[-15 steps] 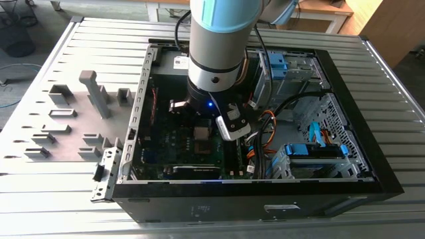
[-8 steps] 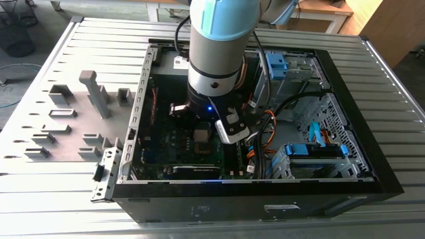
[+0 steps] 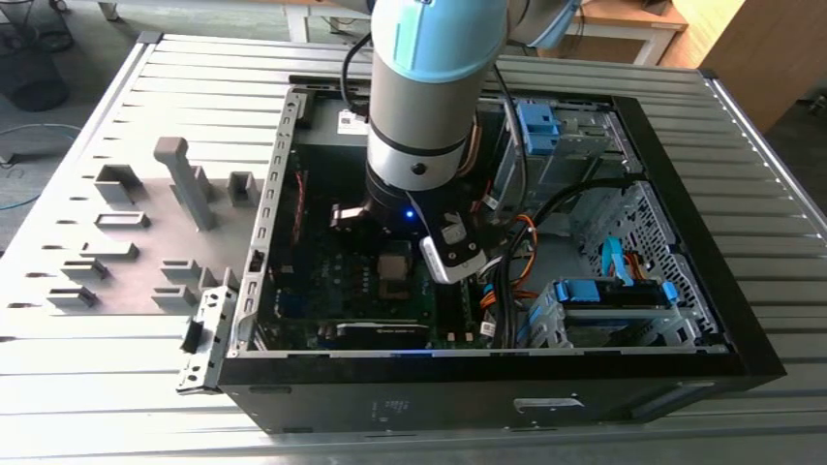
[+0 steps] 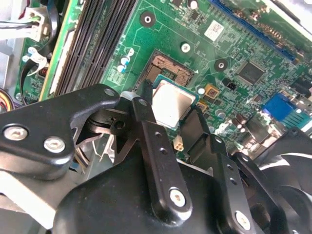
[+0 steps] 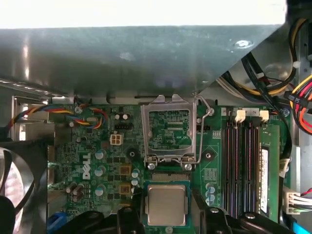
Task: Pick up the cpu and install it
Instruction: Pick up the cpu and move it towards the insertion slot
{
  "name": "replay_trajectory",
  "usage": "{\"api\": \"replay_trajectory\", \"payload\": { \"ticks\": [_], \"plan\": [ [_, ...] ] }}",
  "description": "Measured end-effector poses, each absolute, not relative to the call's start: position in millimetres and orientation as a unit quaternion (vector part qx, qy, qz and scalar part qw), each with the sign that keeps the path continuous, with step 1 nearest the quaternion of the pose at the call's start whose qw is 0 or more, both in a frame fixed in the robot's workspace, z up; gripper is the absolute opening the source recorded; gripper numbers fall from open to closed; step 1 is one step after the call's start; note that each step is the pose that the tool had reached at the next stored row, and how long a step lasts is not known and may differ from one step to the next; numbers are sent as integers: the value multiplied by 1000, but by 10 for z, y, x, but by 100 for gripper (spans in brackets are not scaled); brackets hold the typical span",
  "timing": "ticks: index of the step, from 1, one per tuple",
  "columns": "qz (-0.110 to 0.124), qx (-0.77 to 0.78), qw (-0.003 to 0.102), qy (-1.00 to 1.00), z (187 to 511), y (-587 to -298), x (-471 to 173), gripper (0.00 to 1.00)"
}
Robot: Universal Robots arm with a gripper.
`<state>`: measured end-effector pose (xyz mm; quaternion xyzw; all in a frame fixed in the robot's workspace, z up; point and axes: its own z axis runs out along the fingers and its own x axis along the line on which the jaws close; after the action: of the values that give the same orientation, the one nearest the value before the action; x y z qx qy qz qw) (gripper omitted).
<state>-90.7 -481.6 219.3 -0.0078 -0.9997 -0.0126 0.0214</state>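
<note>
The cpu [image 5: 166, 204] [image 4: 171, 103] is a small square chip with a silvery top and a green rim. My gripper [image 5: 166, 208] [image 4: 168, 106] is shut on it, with a black finger [image 4: 142, 109] against one side and the other finger [image 4: 197, 124] against the opposite side. The chip hangs low over the green motherboard [image 5: 97, 161], partly over the socket [image 4: 168, 72] [image 5: 168, 176], whose gold contacts show past one edge of the chip. The silvery socket bracket [image 5: 168, 105] stands flipped open beyond the socket. In the exterior view the arm reaches down into the open computer case [image 3: 517, 407], with the gripper [image 3: 391, 257] near the board's middle.
Memory slots [image 5: 241, 165] run beside the socket, and bundles of coloured cables [image 5: 297, 97] lie past them. A black fan [image 5: 14, 180] sits on the other side. Drive cages [image 3: 607, 310] fill the case's side at the exterior view's right. A grey fixture plate [image 3: 142, 242] lies outside the case at the exterior view's left.
</note>
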Motion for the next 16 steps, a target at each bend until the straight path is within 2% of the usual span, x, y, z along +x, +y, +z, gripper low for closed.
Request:
{"api": "replay_trajectory", "payload": {
  "ticks": [16],
  "plan": [
    [-7,-8,21,-1000,2114,-4819,-897,47]
  ]
}}
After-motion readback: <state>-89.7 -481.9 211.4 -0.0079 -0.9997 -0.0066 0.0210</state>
